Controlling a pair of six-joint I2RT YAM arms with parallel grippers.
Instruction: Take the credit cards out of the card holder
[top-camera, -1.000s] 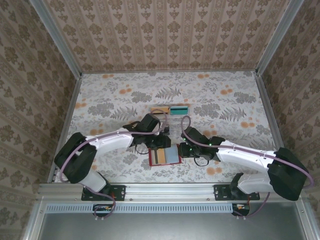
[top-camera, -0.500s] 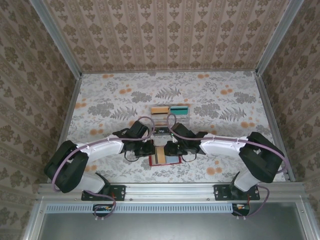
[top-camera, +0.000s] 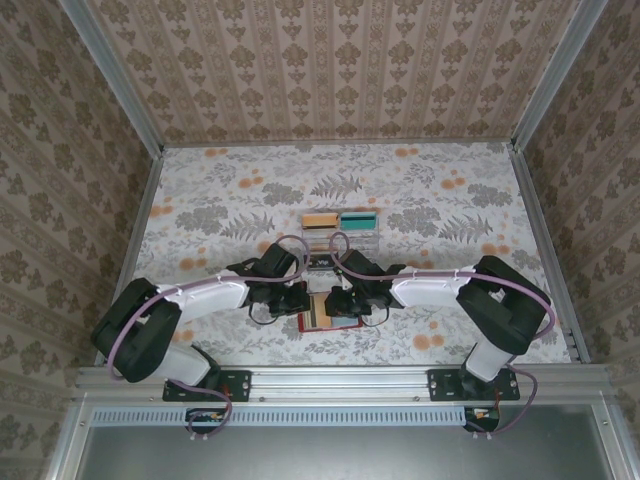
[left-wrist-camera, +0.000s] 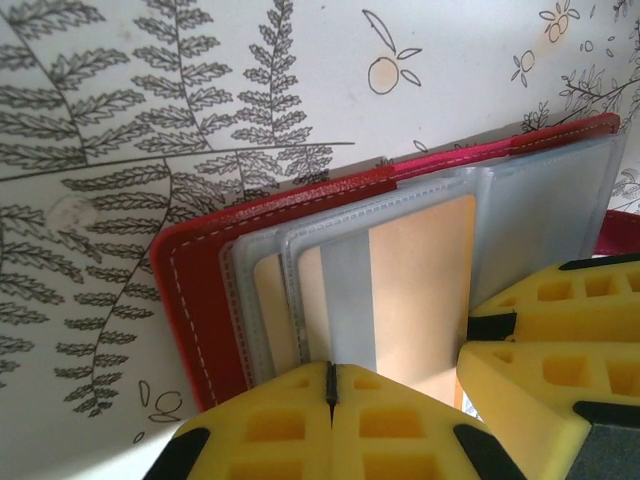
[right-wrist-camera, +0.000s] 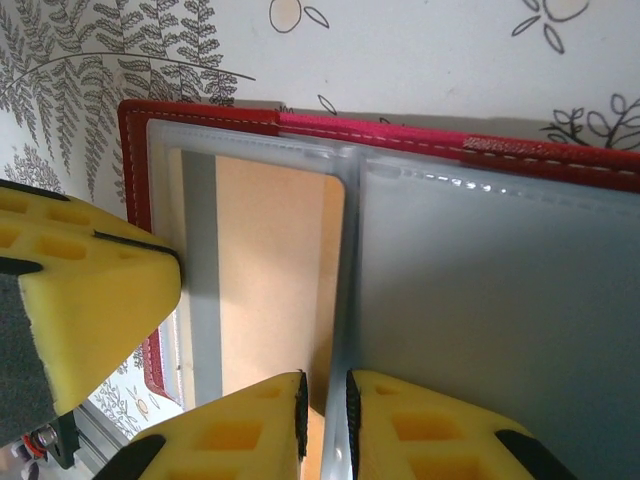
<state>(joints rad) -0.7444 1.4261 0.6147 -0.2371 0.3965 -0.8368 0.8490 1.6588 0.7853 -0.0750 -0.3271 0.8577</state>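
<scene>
Card holder: the red card holder (top-camera: 328, 318) lies open and flat close to the near edge of the tabletop (top-camera: 450, 200), about midway along it. Its clear sleeves (right-wrist-camera: 480, 300) face up, so the cards can be reached.
Card: a tan card (left-wrist-camera: 420, 290) with a grey stripe sits fully inside the left sleeve.
Left claw: the left claw (left-wrist-camera: 330, 375) rests over the near edge of that sleeve with its fingers pressed together. It is probably pinning the holder down. I cannot tell whether any plastic is caught between them.
Right claw: the right claw (right-wrist-camera: 323, 385) is just beside it. Its fingers are slightly open, and the fold between the sleeves runs into the gap between them. They seem to be about to pinch it to lift a page.
Tray: a clear tray (top-camera: 345, 244) holding an orange and a teal card stands just behind the holder, toward the middle. It is likely where the cards go.
Progress: early, since no card has been drawn from the holder.
</scene>
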